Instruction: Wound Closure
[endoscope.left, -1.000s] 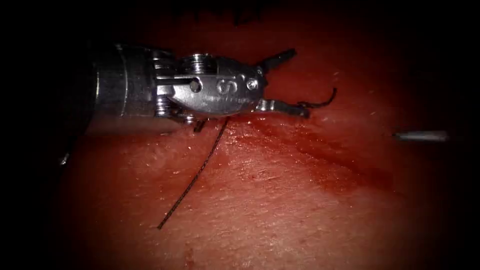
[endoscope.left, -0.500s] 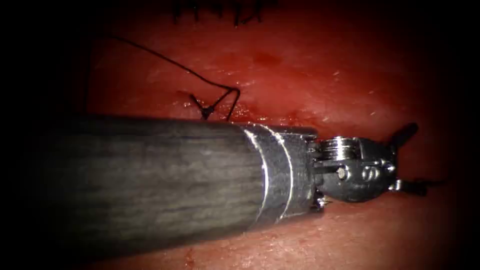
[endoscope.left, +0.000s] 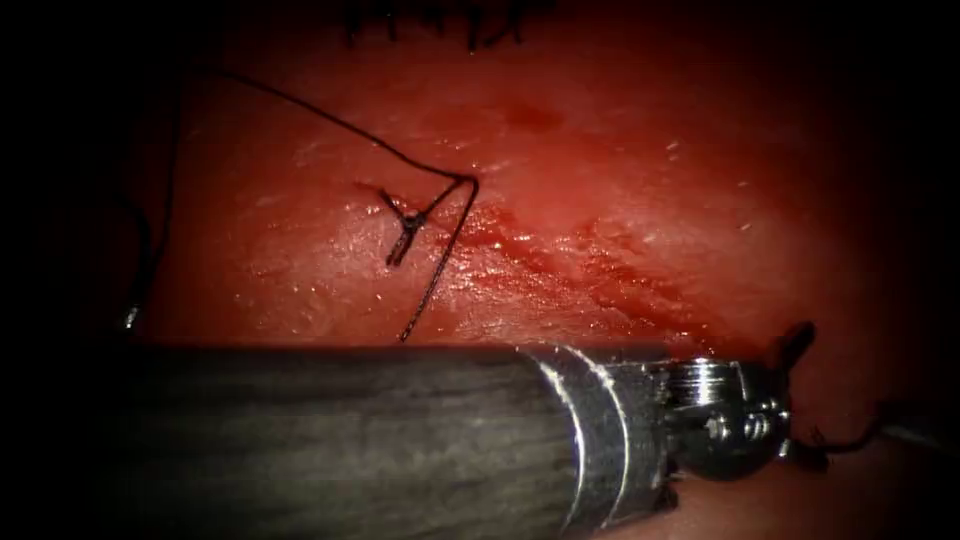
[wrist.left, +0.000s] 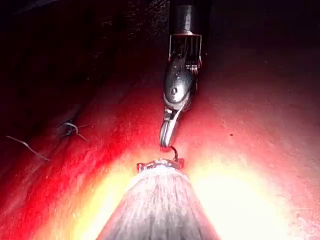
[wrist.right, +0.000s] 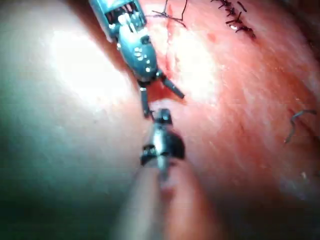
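Left arm's silver wristed tool (endoscope.left: 808, 395) - jaws apart, empty - sits tip to tip with right arm's steel tool (wrist.left: 165, 141), probably clamped on short dark thread end (endoscope.left: 850, 443).

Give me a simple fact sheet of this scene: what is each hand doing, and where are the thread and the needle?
Left hand: jaws open, clamping nothing, by the lower-right end of the cut
Right hand: tip at a short curl of thread; unclear whether it holds it
Knot: sits on the tissue, with loose tails
Long thread: runs from the knot up and left
Needle: perhaps the glint at that thread's far end; unsure
Older stitches: row at top
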